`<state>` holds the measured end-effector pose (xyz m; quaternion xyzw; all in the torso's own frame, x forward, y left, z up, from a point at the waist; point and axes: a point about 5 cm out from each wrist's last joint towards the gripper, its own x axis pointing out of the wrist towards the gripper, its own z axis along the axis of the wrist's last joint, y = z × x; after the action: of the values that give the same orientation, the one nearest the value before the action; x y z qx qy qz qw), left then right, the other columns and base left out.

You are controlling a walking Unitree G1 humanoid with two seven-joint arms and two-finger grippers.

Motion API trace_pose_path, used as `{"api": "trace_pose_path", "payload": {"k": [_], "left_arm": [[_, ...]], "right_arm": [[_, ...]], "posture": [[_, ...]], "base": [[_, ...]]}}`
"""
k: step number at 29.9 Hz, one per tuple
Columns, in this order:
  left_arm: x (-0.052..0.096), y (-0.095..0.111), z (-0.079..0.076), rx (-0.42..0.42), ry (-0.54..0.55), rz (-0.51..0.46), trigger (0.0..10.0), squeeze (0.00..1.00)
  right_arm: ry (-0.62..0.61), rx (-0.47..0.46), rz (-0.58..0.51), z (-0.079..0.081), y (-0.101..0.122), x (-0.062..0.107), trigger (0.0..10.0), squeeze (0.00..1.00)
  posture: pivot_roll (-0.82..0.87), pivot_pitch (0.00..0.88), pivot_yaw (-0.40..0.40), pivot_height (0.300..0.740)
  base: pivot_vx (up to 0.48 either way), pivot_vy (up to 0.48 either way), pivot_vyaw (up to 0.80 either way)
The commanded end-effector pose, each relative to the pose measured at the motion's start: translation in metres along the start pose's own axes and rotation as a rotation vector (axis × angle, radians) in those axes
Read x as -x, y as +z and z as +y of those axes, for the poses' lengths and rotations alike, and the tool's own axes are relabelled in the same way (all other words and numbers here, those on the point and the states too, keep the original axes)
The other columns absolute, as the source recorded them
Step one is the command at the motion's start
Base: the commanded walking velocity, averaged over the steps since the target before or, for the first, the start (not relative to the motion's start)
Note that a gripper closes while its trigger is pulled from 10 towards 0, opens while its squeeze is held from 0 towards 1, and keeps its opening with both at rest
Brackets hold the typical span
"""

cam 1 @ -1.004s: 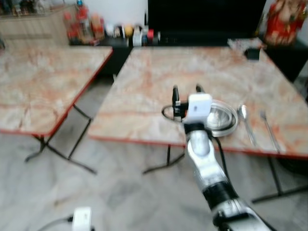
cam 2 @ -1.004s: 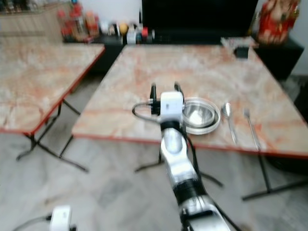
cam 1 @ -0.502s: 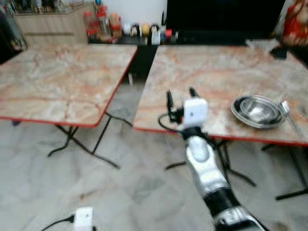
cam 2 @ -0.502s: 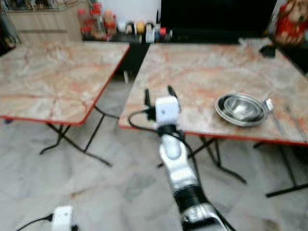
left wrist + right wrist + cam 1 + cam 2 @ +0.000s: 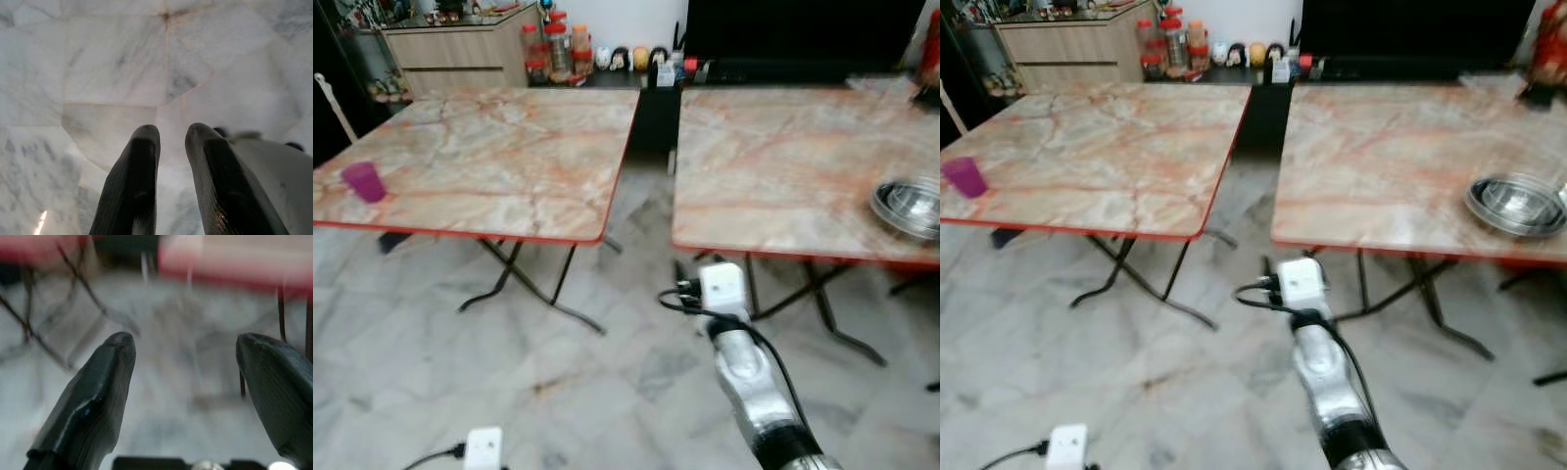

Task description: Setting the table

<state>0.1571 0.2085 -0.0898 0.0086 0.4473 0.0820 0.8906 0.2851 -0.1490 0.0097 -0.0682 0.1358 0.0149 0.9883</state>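
A steel bowl (image 5: 911, 206) sits near the front edge of the right-hand marble table (image 5: 773, 166), at the far right of the eye views. A purple cup (image 5: 362, 181) stands on the left-hand marble table (image 5: 499, 157), close to its left front edge. My right gripper (image 5: 693, 274) is held out over the floor in front of the right table, at about table height, well left of the bowl. Its fingers (image 5: 93, 396) are spread wide with nothing between them. My left gripper (image 5: 171, 132) hangs idle over the floor, fingers close together and holding nothing.
Folding metal legs (image 5: 519, 284) stand under both tables, with a floor gap (image 5: 651, 186) between them. Jars and bottles (image 5: 558, 49) line a low cabinet at the back, beside a wooden sideboard (image 5: 450, 44). Marble floor (image 5: 460, 382) stretches in front of me.
The camera has swung left, so the tables shifted right; the purple cup came into view, the bowl slid to the right edge. My right gripper dropped from well above the table to about table height.
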Motion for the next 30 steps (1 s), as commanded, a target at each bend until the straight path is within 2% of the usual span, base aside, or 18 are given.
{"api": "trace_pose_path", "payload": {"k": [1,3,4,6,9,11,12,13,20,27,30], "left_arm": [[0.0,0.001,0.008,-0.03,0.005,0.0,10.0,0.0],[0.0,0.0,0.01,-0.04,0.0,0.005,10.0,0.0],[0.001,-0.001,0.012,-0.045,0.0,0.002,10.0,0.0],[0.001,-0.001,0.012,-0.045,0.002,0.0,10.0,0.0],[0.001,-0.001,0.013,-0.045,0.002,0.0,10.0,0.0],[0.001,-0.001,0.016,-0.056,0.006,0.004,10.0,0.0],[0.001,-0.001,0.02,-0.064,0.008,0.006,10.0,0.0],[0.002,-0.001,0.021,-0.067,0.008,0.007,10.0,0.0],[0.001,0.005,0.028,-0.103,0.012,-0.007,10.0,0.0],[0.0,0.011,0.031,-0.111,0.02,-0.026,10.0,0.0],[0.0,0.011,0.031,-0.098,0.028,-0.033,10.0,0.0]], "right_arm": [[0.015,-0.038,0.065,0.004,-0.009,0.001,10.0,0.0],[0.007,-0.057,0.158,0.0,-0.028,0.008,10.0,0.0],[0.005,-0.077,0.257,-0.003,-0.048,0.018,10.0,0.0],[0.006,-0.083,0.296,-0.004,-0.056,0.022,10.0,0.0],[0.006,-0.083,0.3,-0.005,-0.057,0.022,10.0,0.0],[0.007,-0.056,0.428,-0.006,-0.084,0.042,10.0,0.0],[0.009,-0.054,0.526,-0.006,-0.103,0.058,10.0,0.0],[0.009,-0.065,0.55,-0.005,-0.108,0.062,10.0,0.0],[0.009,-0.092,0.651,0.004,-0.127,0.082,10.0,0.0],[0.014,-0.121,0.679,0.009,-0.13,0.086,10.0,0.0],[0.037,-0.126,0.668,0.011,-0.127,0.082,10.0,0.0]], "posture": [[-0.03,0.0,0.056,0.732],[-0.02,0.0,0.063,0.732],[-0.02,0.0,0.068,0.732],[-0.02,0.0,0.068,0.732],[-0.02,0.0,0.068,0.732],[-0.02,0.0,0.09,0.732],[-0.02,0.0,0.1,0.732],[-0.02,0.0,0.105,0.732],[-0.02,0.0,0.131,0.732],[0.0,0.0,0.119,0.732],[0.01,0.0,0.11,0.732]], "base": [[0.0,0.0,0.0],[0.0,0.0,0.0],[0.0,0.0,0.0],[0.0,0.0,0.0],[0.0,0.0,0.0],[0.0,0.0,0.0],[0.0,0.0,0.0],[0.0,0.0,0.0],[0.035,0.0,0.0],[0.334,0.0,0.0],[0.38,0.0,-0.66]]}}
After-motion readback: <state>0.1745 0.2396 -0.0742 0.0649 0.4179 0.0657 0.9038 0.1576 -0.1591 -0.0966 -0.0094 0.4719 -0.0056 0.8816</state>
